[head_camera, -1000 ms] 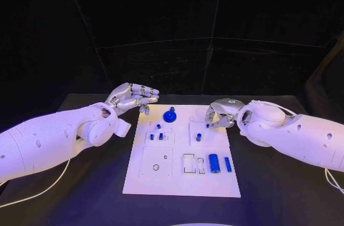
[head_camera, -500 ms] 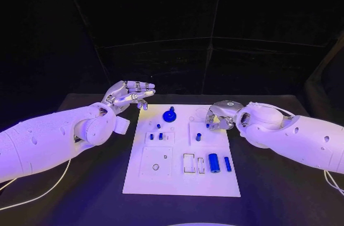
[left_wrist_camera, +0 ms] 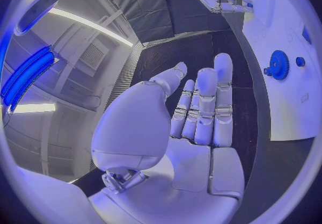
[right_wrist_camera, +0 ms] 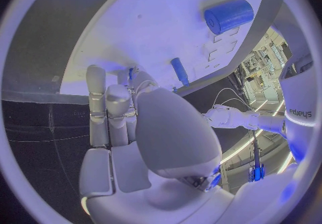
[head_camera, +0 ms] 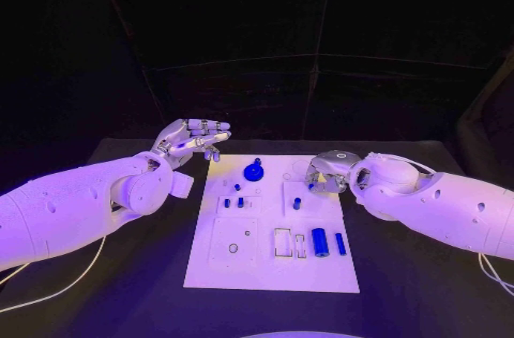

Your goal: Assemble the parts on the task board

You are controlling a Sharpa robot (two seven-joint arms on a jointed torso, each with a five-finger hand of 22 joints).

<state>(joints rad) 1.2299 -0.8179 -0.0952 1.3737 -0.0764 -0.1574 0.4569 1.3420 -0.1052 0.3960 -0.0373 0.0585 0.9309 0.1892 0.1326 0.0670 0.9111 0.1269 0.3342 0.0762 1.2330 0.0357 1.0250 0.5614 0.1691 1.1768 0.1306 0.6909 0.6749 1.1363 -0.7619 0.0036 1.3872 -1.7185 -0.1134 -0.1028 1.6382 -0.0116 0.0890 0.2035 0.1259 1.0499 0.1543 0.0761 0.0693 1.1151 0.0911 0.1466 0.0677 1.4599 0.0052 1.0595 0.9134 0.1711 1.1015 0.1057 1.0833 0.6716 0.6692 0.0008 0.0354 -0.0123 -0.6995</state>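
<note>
Your left hand (head_camera: 193,140) hangs off the far-left corner of the white task board (head_camera: 273,275), fingers close together and partly bent, holding nothing. Your right hand (head_camera: 327,169) sits at the board's far-right edge, fingers curled down; whether it holds anything you cannot tell. On the flat, matte board: a toothed blue gear (head_camera: 254,172), a thick blue cylinder (head_camera: 319,243), a thinner blue pin (head_camera: 341,244). Black table (head_camera: 428,293) lies bare beside the near edges.
</note>
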